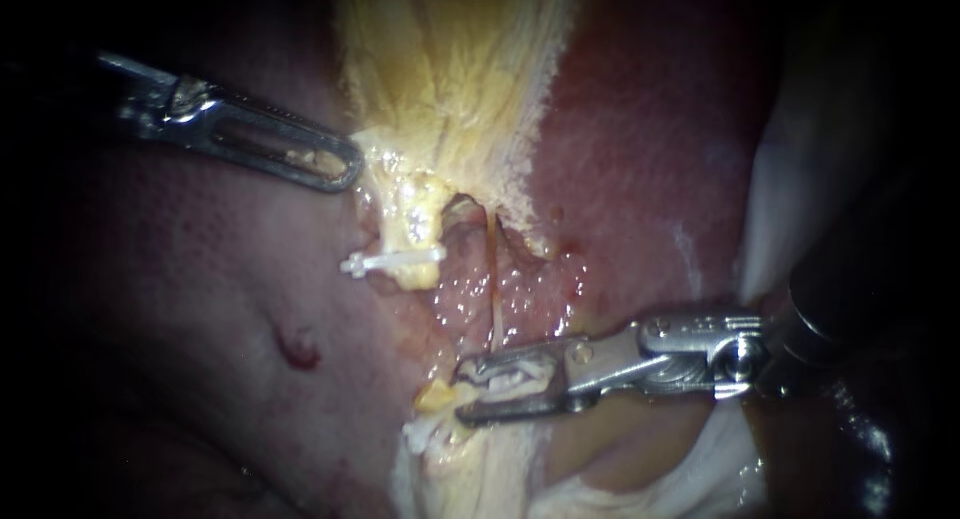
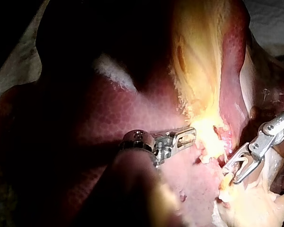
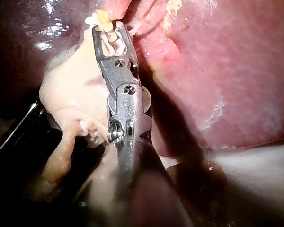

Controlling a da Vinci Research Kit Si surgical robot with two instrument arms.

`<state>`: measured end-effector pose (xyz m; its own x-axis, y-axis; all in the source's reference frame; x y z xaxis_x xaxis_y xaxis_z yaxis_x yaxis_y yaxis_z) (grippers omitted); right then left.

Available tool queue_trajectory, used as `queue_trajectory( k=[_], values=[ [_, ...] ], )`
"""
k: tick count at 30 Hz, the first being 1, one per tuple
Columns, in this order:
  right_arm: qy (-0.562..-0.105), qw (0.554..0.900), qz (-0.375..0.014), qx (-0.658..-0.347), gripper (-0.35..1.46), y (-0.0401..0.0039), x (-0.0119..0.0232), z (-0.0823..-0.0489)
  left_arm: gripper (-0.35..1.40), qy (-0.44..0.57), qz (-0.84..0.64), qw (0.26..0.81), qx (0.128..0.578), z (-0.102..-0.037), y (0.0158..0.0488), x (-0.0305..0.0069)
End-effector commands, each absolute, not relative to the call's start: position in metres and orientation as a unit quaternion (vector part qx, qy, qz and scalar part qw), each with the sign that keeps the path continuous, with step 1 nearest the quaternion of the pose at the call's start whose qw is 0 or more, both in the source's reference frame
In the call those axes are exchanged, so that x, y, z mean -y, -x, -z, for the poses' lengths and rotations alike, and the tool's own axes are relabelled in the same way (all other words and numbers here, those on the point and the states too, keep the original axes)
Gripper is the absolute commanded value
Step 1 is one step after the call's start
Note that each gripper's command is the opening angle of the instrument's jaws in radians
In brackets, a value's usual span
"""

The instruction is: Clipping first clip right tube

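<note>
The right tube [image 1: 493,279] is a thin pale-orange strand running down from the yellow gallbladder tissue [image 1: 450,79] to my right instrument [image 1: 465,389]. That instrument's jaws stand a little apart, holding a white clip [image 1: 503,374], right where the tube's lower end meets them. I cannot tell whether the tube lies inside the clip. Another white clip [image 1: 393,262] sits across the thicker yellow left tube [image 1: 418,224]. My left instrument [image 1: 350,169] has its windowed jaws shut on the edge of the yellow tissue. The right instrument [image 2: 230,174] with its clip also shows in the wrist views [image 3: 108,29].
Dark red liver [image 1: 650,159] lies on both sides of the gallbladder, with a small red spot [image 1: 297,349] on its left part. White cloth [image 1: 790,149] lies at the right. Pale fatty tissue [image 3: 71,94] sits beside and under the right instrument's shaft.
</note>
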<state>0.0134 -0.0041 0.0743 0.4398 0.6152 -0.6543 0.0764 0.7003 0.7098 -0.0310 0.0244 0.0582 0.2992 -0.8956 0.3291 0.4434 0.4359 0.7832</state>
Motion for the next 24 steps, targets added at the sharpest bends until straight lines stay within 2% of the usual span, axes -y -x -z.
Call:
queue_trajectory(
  k=[1,13,24],
  values=[
    [-0.346,0.775,-0.174,-0.5,0.14,-0.0134,0.0041,-0.0743,-0.35,-0.29,0.445,0.752,0.39,-0.0582,0.031,-0.0244],
    [-0.35,0.773,-0.176,-0.499,0.42,-0.0127,0.0037,-0.0734,-0.35,-0.29,0.445,0.752,0.39,-0.0582,0.031,-0.0244],
    [-0.359,0.769,-0.175,-0.499,0.45,-0.0101,0.002,-0.0716,-0.35,-0.29,0.445,0.752,0.39,-0.0582,0.0309,-0.0244]
  ],
)
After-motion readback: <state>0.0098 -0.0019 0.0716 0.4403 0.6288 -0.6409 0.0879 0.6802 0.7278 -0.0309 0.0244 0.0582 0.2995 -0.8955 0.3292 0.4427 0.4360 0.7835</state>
